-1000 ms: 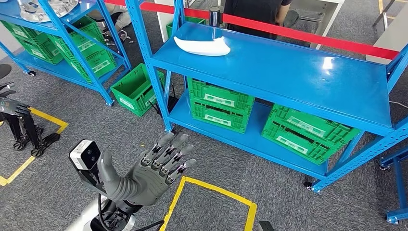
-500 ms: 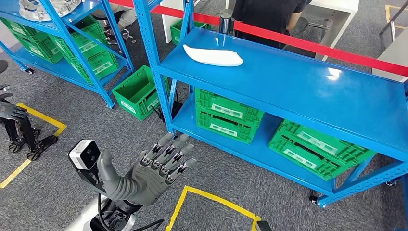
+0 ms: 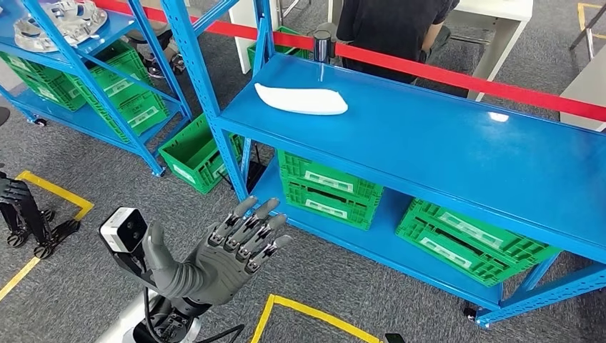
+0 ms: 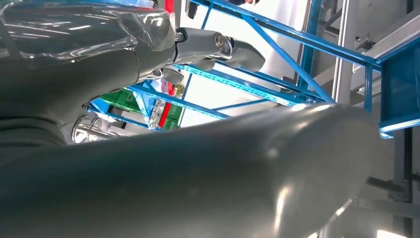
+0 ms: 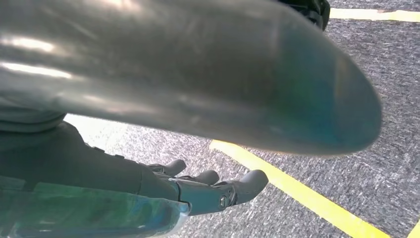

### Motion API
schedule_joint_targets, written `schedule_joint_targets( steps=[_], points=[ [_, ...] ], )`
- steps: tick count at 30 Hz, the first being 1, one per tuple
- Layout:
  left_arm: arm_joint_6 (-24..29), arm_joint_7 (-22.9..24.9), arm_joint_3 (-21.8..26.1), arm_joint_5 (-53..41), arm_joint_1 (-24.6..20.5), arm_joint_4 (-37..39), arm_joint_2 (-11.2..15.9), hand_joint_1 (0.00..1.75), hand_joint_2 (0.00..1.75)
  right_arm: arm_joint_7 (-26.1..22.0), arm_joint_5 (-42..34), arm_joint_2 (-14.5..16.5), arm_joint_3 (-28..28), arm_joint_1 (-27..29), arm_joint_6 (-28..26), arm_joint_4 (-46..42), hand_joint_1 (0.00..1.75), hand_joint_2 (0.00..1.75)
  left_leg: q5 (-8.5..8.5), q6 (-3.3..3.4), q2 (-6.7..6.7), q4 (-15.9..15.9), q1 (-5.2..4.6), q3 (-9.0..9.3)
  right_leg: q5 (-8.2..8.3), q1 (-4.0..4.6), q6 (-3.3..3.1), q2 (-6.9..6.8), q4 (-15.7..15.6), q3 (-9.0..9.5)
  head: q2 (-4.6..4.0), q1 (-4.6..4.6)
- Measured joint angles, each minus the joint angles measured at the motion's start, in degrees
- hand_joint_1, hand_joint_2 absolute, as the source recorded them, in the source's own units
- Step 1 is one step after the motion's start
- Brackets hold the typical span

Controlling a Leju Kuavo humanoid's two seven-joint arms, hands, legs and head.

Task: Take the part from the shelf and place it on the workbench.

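Note:
A white curved part (image 3: 301, 100) lies on the top deck of the blue shelf (image 3: 443, 143), near its far left corner. In the head view my left hand (image 3: 221, 259) is raised over the grey floor, well short of the shelf and below the part, fingers spread and holding nothing. The left wrist view shows its thick thumb and dark fingers (image 4: 233, 49) against blue shelf beams. My right hand (image 5: 198, 191) hangs over the carpet with its fingers loosely extended and nothing in them.
Green crates (image 3: 329, 189) (image 3: 468, 239) fill the shelf's lower deck, and another (image 3: 193, 153) sits on the floor. A second blue rack (image 3: 93, 78) with metal parts (image 3: 53, 21) stands left. A red bar (image 3: 457, 75) and a person in black (image 3: 389, 28) are behind the shelf. Yellow tape (image 3: 314, 314) marks the floor.
The whole picture has shifted, so the camera has moved; the shelf now sits a little lower and more to the left. My left hand keeps the same raised, spread pose.

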Motion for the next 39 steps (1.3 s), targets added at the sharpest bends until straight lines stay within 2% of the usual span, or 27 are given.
schedule_joint_targets(
  steps=[1,2,4,5,6,9,11,12,14,15,16,17,18,19,20,21,23,25,27,29,30,31,32,34,35,36,39],
  points=[
    [0.0,0.0,0.0,0.0,0.0,0.0,0.0,0.00,0.00,0.0,0.0,0.0,0.0,0.0,-0.1,0.0,0.00,0.00,0.92,0.10,0.03,-1.0,0.01,-0.78,-0.52,0.07,0.02,0.11,0.0,0.71,0.00,0.00],
    [0.0,0.0,0.0,0.0,0.0,0.0,0.0,0.00,0.00,0.0,0.0,0.0,0.0,0.0,-0.1,0.0,0.00,0.00,3.30,0.39,0.06,-3.8,-0.05,-0.60,-1.04,0.15,0.04,0.21,0.0,1.49,0.00,0.00],
    [0.0,0.0,0.0,0.0,0.0,0.0,0.0,0.00,0.00,0.0,0.0,0.1,0.0,0.0,-0.2,0.0,0.00,0.00,9.39,1.47,0.01,-11.0,-0.43,1.03,-2.04,0.35,0.24,0.43,-0.2,2.81,0.00,0.07],
    [0.0,0.0,0.0,0.0,0.0,-0.1,0.0,0.00,0.00,0.0,0.1,0.2,0.0,-0.1,-0.2,0.0,0.00,0.00,11.03,2.04,-0.11,-13.4,-0.75,1.69,-2.49,0.43,0.46,0.55,-0.2,3.22,0.00,0.05],
    [0.1,0.0,0.1,0.0,0.0,-0.1,0.1,0.00,0.00,0.0,0.1,0.3,0.0,-0.1,-0.3,0.0,0.00,0.00,11.72,2.52,-0.26,-14.5,-1.03,2.06,-2.88,0.49,0.73,0.66,-0.3,3.40,0.00,0.05],
    [0.2,0.0,0.1,0.0,0.0,-0.3,0.0,0.00,0.00,0.0,0.1,0.4,0.0,-0.3,-0.3,0.0,0.00,0.00,11.78,3.27,-0.56,-15.5,-1.19,3.33,-3.77,0.81,1.59,0.67,-0.6,3.86,0.00,0.02],
    [0.2,-0.1,0.1,0.0,-0.1,-0.5,-0.2,0.00,0.00,0.0,0.1,0.3,0.0,-0.4,-0.3,0.0,0.00,0.00,12.06,3.65,-0.49,-16.7,-0.90,4.77,-5.21,1.00,1.60,0.47,2.5,2.76,0.00,0.07],
    [0.2,-0.1,0.1,0.0,-0.1,-0.6,-0.2,0.00,0.00,-0.1,0.1,0.3,0.0,-0.4,-0.3,0.0,0.00,0.00,11.96,3.82,-0.46,-17.0,-0.85,5.21,-6.42,0.91,1.43,0.40,6.0,0.91,0.00,0.11],
    [0.3,0.0,0.0,0.0,-0.1,-0.6,-0.3,0.00,0.00,-0.1,0.1,0.1,0.0,-0.3,-0.3,0.0,0.00,0.00,11.35,4.08,-0.58,-17.1,-0.96,5.77,-8.62,0.80,1.40,0.39,13.7,-4.31,0.00,0.15],
    [0.3,0.0,0.0,0.0,-0.1,-0.6,-0.4,0.00,0.00,-0.1,0.1,0.1,0.0,-0.3,-0.3,0.0,0.00,0.00,11.00,4.10,-0.71,-17.1,-1.03,6.06,-8.63,0.75,1.75,0.39,15.7,-6.27,0.00,0.15],
    [0.4,0.0,-0.1,0.0,-0.1,-0.6,-0.4,0.00,0.00,-0.1,0.1,0.0,0.0,-0.2,-0.3,0.0,0.00,0.00,10.60,4.05,-0.85,-17.1,-1.07,6.44,-7.58,0.70,2.32,0.38,15.5,-7.14,0.00,0.15],
    [0.4,0.0,-0.1,0.0,-0.1,-0.6,-0.4,0.00,0.00,-0.1,0.1,0.0,0.0,-0.2,-0.3,0.0,0.00,0.00,10.10,3.95,-0.98,-17.1,-1.08,6.97,-5.55,0.63,3.02,0.36,12.9,-6.79,0.00,0.15],
    [0.4,0.0,-0.1,0.0,-0.1,-0.6,-0.4,0.00,0.00,-0.1,0.1,0.0,0.0,-0.2,-0.3,0.0,0.00,0.00,9.55,3.79,-1.07,-17.0,-1.10,7.57,-3.01,0.55,3.70,0.32,8.7,-5.51,0.00,0.16],
    [0.4,0.0,-0.1,0.0,-0.1,-0.6,-0.4,0.00,0.00,-0.1,0.1,-0.1,0.0,-0.2,-0.3,0.0,0.00,0.00,8.88,3.56,-1.13,-17.0,-1.25,8.05,-0.83,0.52,3.96,0.22,4.7,-4.08,0.00,0.17],
    [0.4,0.0,-0.1,0.0,-0.1,-0.6,-0.4,0.00,0.00,-0.1,0.1,-0.1,0.0,-0.3,-0.3,0.0,0.00,0.00,8.20,3.32,-1.19,-16.9,-1.40,8.40,0.61,0.51,3.74,0.13,1.6,-2.73,0.00,0.17],
    [0.5,0.0,-0.1,0.0,-0.1,-0.6,-0.4,0.00,0.00,-0.1,0.1,-0.1,0.0,-0.3,-0.3,0.0,0.00,0.00,7.65,3.07,-1.22,-16.8,-1.54,8.61,1.19,0.56,3.20,0.06,0.0,-1.88,0.00,0.16],
    [0.5,0.0,0.0,0.0,-0.1,-0.5,-0.4,0.00,0.00,-0.1,0.1,-0.1,0.0,-0.3,-0.3,0.0,0.00,0.00,6.82,2.58,-1.23,-16.7,-1.57,8.84,0.88,0.72,1.80,0.06,-0.4,-1.19,0.00,0.13],
    [0.3,0.0,0.0,0.0,-0.1,-0.6,-0.4,0.00,0.00,-0.1,0.1,0.0,0.0,-0.3,-0.4,0.0,0.00,0.00,6.13,1.96,-0.97,-15.6,-1.34,8.73,0.38,0.33,0.88,0.16,-0.6,-0.41,0.00,0.08],
    [0.2,-0.1,0.1,0.0,-0.1,-0.7,-0.3,0.00,0.00,-0.1,0.1,0.0,-0.1,-0.2,-0.4,0.0,0.00,0.00,4.55,1.10,-0.58,-10.3,-0.92,5.97,-0.47,-0.16,0.14,0.21,-0.7,0.91,0.00,0.01],
    [0.1,-0.1,0.0,0.0,0.0,-0.6,-0.1,0.00,0.00,-0.2,0.1,0.0,-0.1,-0.2,-0.5,0.0,0.00,0.00,2.67,0.27,-0.27,-2.2,-0.35,0.33,-1.60,-0.17,-0.08,0.19,-0.7,2.26,0.00,-0.02],
    [0.1,-0.1,0.0,0.0,0.1,-0.6,0.0,0.00,0.00,-0.2,0.1,0.0,-0.1,-0.1,-0.5,0.0,0.00,0.00,2.68,0.01,-0.14,0.6,-0.09,-2.29,-2.21,-0.19,0.02,0.23,-0.7,3.02,0.00,-0.03],
    [0.1,-0.1,0.0,0.0,0.1,-0.6,0.0,0.00,0.00,-0.2,0.1,0.0,-0.1,-0.1,-0.5,0.0,0.00,0.00,3.87,-0.12,-0.01,1.3,0.07,-3.99,-2.89,-0.22,0.16,0.31,-0.7,3.88,0.00,-0.03],
    [0.1,-0.1,0.0,0.0,0.1,-0.6,0.1,0.00,0.00,-0.2,0.1,0.0,-0.1,0.0,-0.5,0.0,0.00,0.00,6.42,-0.09,0.08,-0.3,0.16,-4.54,-3.66,-0.26,0.32,0.44,-0.7,4.88,0.00,-0.04],
    [0.1,-0.1,0.1,0.0,0.1,-0.5,0.1,0.00,0.00,-0.2,0.1,0.1,-0.1,0.0,-0.5,0.0,0.00,0.00,13.01,0.42,0.11,-7.9,0.07,-3.08,-5.32,-0.32,0.75,0.66,-0.8,6.81,0.00,-0.03],
    [0.1,-0.1,0.1,0.0,0.2,-0.5,0.2,0.00,0.00,-0.2,0.1,0.1,-0.1,0.0,-0.5,0.0,0.00,0.00,15.17,0.81,0.08,-11.2,-0.13,-2.02,-6.07,-0.17,1.09,0.80,-0.8,7.42,0.00,0.02],
    [0.0,-0.1,0.0,0.0,0.2,-0.5,0.3,0.00,0.00,-0.2,0.1,0.2,-0.1,-0.1,-0.5,0.0,0.00,0.00,16.05,1.23,0.08,-13.2,-0.36,-1.33,-6.62,-0.11,1.48,0.86,-0.9,7.68,0.00,0.05],
    [0.0,-0.1,0.1,0.0,0.2,-0.6,0.4,0.00,0.00,-0.2,0.1,0.3,-0.1,-0.1,-0.5,0.0,0.00,0.00,15.17,2.35,-0.07,-14.4,-0.79,-0.65,-7.38,-0.22,2.46,0.67,-2.2,8.35,0.00,0.07]
  ],
)
